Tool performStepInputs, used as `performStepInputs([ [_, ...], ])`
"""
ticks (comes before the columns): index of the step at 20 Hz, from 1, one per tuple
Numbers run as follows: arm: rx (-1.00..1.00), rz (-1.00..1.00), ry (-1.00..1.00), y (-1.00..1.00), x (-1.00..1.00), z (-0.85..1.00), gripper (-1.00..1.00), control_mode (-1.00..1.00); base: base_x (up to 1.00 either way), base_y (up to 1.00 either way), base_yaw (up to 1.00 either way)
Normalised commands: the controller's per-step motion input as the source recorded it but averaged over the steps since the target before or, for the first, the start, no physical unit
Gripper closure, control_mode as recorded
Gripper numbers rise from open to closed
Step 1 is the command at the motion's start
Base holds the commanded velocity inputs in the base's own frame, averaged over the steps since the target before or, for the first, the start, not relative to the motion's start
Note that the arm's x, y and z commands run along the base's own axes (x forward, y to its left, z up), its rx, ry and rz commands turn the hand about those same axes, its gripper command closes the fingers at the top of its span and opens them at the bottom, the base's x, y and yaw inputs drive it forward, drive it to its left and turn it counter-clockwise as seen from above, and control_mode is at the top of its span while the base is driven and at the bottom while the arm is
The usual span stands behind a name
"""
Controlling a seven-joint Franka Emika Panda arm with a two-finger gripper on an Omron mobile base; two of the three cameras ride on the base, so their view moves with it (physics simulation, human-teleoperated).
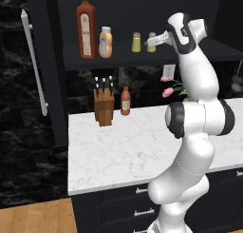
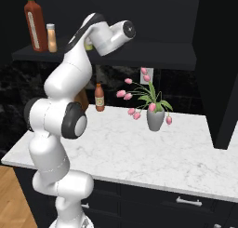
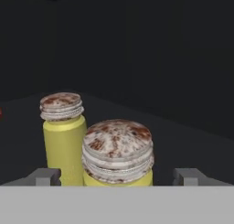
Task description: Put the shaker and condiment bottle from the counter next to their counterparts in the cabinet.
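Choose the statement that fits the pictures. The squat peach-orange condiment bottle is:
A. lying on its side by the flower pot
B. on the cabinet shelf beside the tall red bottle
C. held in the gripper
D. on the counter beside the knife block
B: the condiment bottle stands upright on the cabinet shelf, just right of the tall red bottle, while the open gripper sits around a yellow shaker.

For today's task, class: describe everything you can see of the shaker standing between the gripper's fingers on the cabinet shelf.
The shaker is a small yellow-green cylinder with a ridged, mottled brown-and-white cap. It stands upright on the dark shelf of the cabinet, close beside its twin shaker; whether the two touch cannot be told. The gripper is open, its grey fingertips standing clear of it on either side, so nothing grips it. In the left base view it sits right of the twin.
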Motion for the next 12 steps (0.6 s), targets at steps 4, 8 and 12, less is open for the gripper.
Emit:
performStepInputs([
  [4, 0.03, -0.01, 0.06, 0.0, -0.24, 0.16, -1.0, -1.0, 0.0, 0.0, 0.0],
  [8, 0.02, -0.02, 0.02, 0.0, -0.28, 0.31, -1.0, -1.0, 0.0, 0.0, 0.0],
  [12, 0.04, 0.0, 0.0, 0.0, -0.42, 0.34, -1.0, -1.0, 0.0, 0.0, 0.0],
])
